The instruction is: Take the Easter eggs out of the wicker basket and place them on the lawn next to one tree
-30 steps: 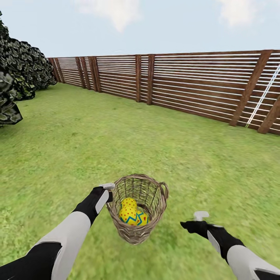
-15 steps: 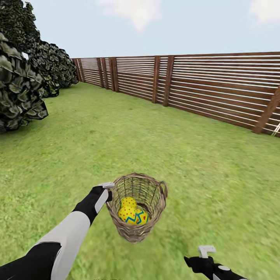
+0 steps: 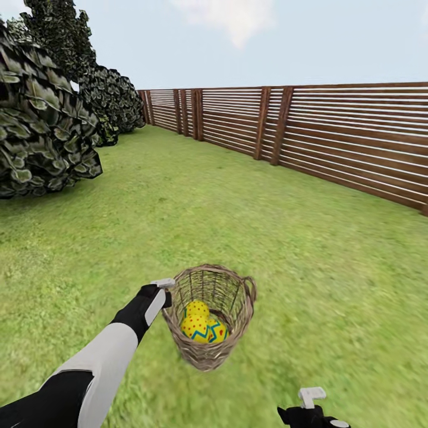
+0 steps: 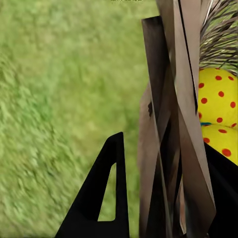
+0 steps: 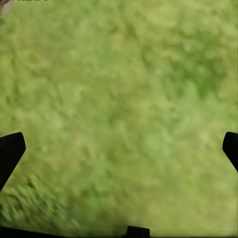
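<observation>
- Easter eggs (image 3: 203, 326) all sit in the wicker basket (image 3: 209, 318); two clearly visible, a third partly behind them. None out yet.
- Basket is off the ground, hanging tilted from its rim. Left gripper (image 3: 167, 291) is clenched on the rim wall: left wrist view shows wicker strands (image 4: 171, 134) pinched between the fingers (image 4: 101, 198), eggs (image 4: 218, 111) just inside.
- Right gripper (image 3: 310, 399) is low near the frame edge, well apart from the basket, holding nothing. Right wrist view shows fingers (image 5: 11, 151) spread wide over bare lawn (image 5: 119, 109).
- Step in hand, my read: carrying the loaded basket toward a tree. Dark foliage (image 3: 44, 128) is ahead-left; no trunk visible, so pick the target once one shows.
- To do it well: keep the rim pinch firm, turn smoothly, avoid more tilt or the eggs roll out early.
- Fence (image 3: 309, 134) runs along the right; steer left, away from it.
- Set the basket down near the trunk before unloading with the free right hand.
</observation>
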